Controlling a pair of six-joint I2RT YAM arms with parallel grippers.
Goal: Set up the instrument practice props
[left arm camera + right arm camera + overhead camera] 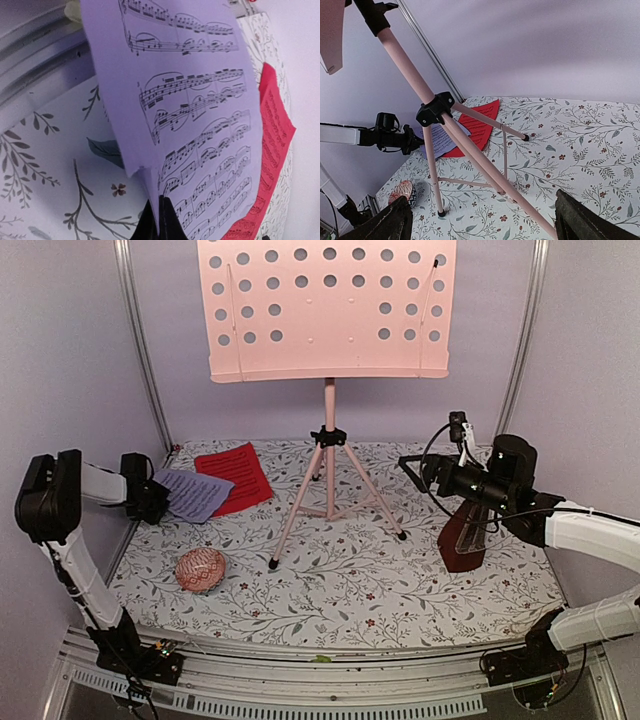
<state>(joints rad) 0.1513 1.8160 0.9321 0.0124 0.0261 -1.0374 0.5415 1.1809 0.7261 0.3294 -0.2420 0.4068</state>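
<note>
The lavender printed sheet-music page (190, 100) is clamped at its edge by the left tool (159, 220); the right tool (482, 222) is spread apart.

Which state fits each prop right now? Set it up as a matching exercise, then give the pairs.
1. lavender printed sheet-music page
2. red printed sheet-music page
3. tall pink perforated tripod music stand
4. small dark red-brown pyramid metronome

A. standing upright mid-table
B. pinched in the shut left gripper
C. lying flat on the floral cloth
D. at the table's right side, partly hidden

Pairs: 1-B, 2-C, 3-A, 4-D
</note>
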